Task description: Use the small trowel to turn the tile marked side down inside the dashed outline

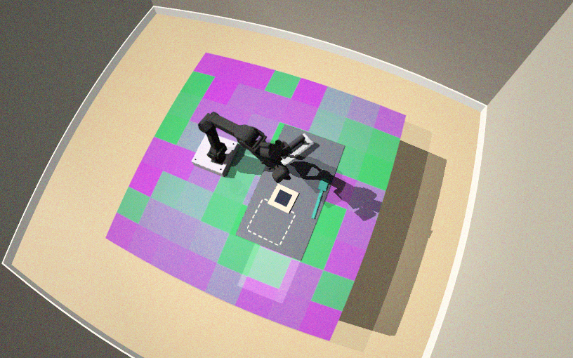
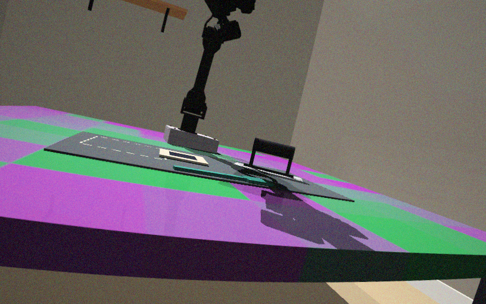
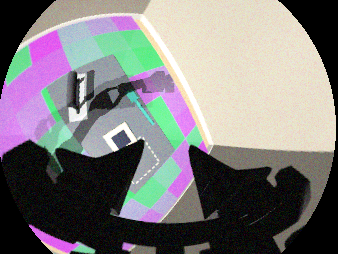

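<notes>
Top view: arm [image 1: 227, 124] [image 2: 204, 73] reaches from its base toward 4 o'clock, over the mat [image 1: 295, 236] [image 2: 107, 154] [image 3: 107, 70]; fingertips not distinguishable. Counter [image 1: 164, 261] [image 2: 89, 193] [image 3: 45, 45] is patchwork magenta, green and grey-violet; tan floor [image 1: 84, 126] around it. White-bladed trowel [image 1: 300, 149] [image 2: 274, 148] [image 3: 82, 92] lies on the mat, long axis between 1 and 2 to between 7 and 8 o'clock. Tile [image 1: 283, 197] [image 2: 182, 156] [image 3: 120, 137], dark mark up, overlaps the dashed outline's [image 1: 287, 229] [image 2: 114, 149] [image 3: 159, 161] edge; outline centre toward 7.

Exterior view: black trowel handle stands raised above the blade; axis between 9 and 10 to between 3 and 4. Teal tool [image 1: 318, 202] [image 2: 218, 173] [image 3: 141, 108] lies along the mat's near edge. Wooden shelf [image 2: 175, 12] at 11 on the wall. End effector state not readable here.

Wrist view: end effector [image 3: 167, 146] partly open, holding nothing, fingertips touching nothing. Trowel at 10, axis 12 to 6.
</notes>
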Robot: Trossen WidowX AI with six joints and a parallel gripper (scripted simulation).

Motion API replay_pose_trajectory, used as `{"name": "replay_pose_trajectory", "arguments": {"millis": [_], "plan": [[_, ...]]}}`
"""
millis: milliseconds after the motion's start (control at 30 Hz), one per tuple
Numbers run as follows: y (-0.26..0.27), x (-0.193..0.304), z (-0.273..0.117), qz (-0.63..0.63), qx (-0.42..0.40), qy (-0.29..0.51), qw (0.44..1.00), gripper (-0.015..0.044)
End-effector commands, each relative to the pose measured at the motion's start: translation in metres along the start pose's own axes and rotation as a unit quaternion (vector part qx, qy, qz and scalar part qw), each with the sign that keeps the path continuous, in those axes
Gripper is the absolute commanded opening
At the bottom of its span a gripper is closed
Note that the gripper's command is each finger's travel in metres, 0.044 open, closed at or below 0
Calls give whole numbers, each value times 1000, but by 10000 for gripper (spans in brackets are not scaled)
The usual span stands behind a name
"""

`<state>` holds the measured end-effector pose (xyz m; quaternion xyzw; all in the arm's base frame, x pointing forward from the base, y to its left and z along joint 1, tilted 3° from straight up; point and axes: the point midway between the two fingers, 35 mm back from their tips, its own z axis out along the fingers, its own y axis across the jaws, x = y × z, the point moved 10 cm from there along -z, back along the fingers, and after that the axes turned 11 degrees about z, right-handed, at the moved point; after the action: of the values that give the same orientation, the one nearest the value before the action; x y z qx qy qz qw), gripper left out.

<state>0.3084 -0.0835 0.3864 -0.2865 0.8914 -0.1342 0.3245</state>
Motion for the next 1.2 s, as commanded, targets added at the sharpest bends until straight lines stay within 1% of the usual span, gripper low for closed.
{"name": "replay_pose_trajectory", "arguments": {"millis": [0,333,633,700,1167], "plan": [[30,-22,37,-3,-64,22,998,270],[133,-69,107,-28,-196,106,975,270],[248,-87,144,-76,-262,207,940,270],[256,-87,145,-80,-264,215,937,270],[264,-80,159,-80,-264,215,937,270]]}}
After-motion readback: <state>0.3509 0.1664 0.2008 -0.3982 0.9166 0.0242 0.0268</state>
